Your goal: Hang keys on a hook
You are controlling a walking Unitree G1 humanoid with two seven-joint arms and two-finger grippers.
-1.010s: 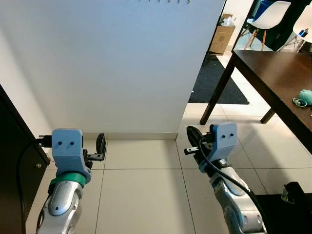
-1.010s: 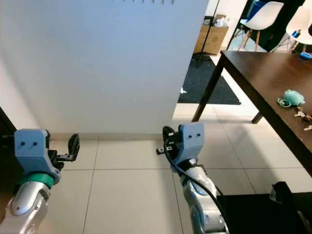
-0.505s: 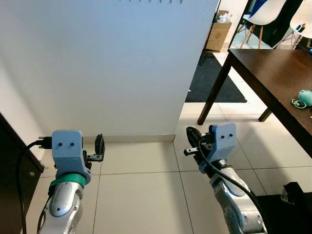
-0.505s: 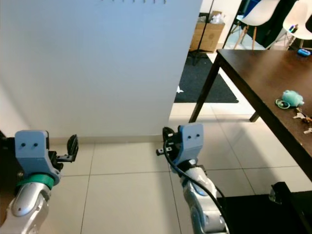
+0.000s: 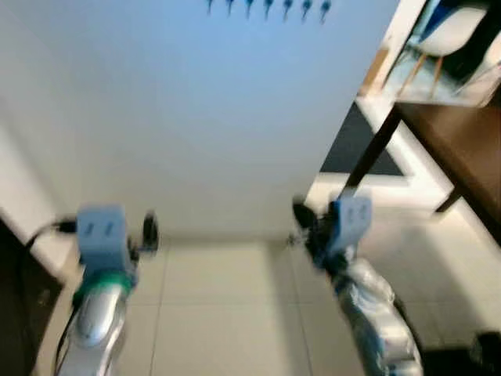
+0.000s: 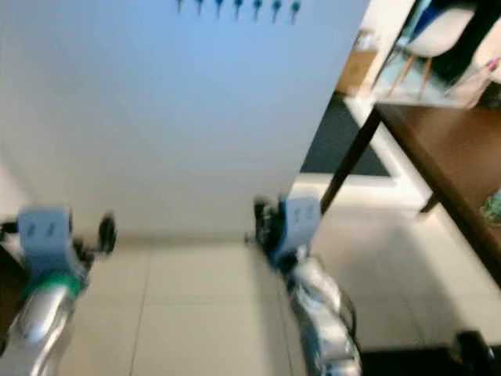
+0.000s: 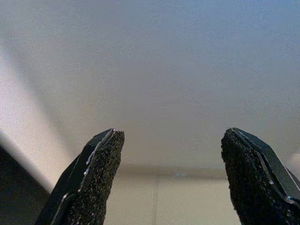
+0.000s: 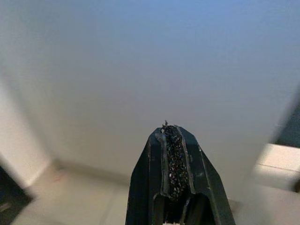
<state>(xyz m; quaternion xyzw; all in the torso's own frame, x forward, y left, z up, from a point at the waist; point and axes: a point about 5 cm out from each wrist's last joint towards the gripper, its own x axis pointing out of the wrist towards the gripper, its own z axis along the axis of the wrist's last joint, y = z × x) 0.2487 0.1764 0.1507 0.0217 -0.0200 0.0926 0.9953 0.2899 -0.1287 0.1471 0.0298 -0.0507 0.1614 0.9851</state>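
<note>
The head views are blurred. A row of several small dark hooks point(image 5: 266, 8) sits high on the white wall point(image 5: 196, 117) ahead. My left gripper point(image 5: 149, 233) is held low in front of the wall; the left wrist view shows it open point(image 7: 171, 136) with nothing between its fingers. My right gripper point(image 5: 301, 215) is raised near the wall's right corner, and in the right wrist view its fingers point(image 8: 169, 136) are pressed together, shut, with nothing seen in them. A teal object point(image 6: 493, 207) lies on the table at the far right.
A dark wooden table point(image 5: 454, 133) stands at the right, with a white chair point(image 5: 450, 31) and a dark rug point(image 5: 364, 153) behind it. A dark cabinet point(image 5: 16, 298) borders the left. Pale floor tiles point(image 5: 227, 313) lie between my arms.
The whole picture has shifted and blurred, so the camera has moved; the hooks now sit lower and more fully in view. Both grippers have moved and turned a little.
</note>
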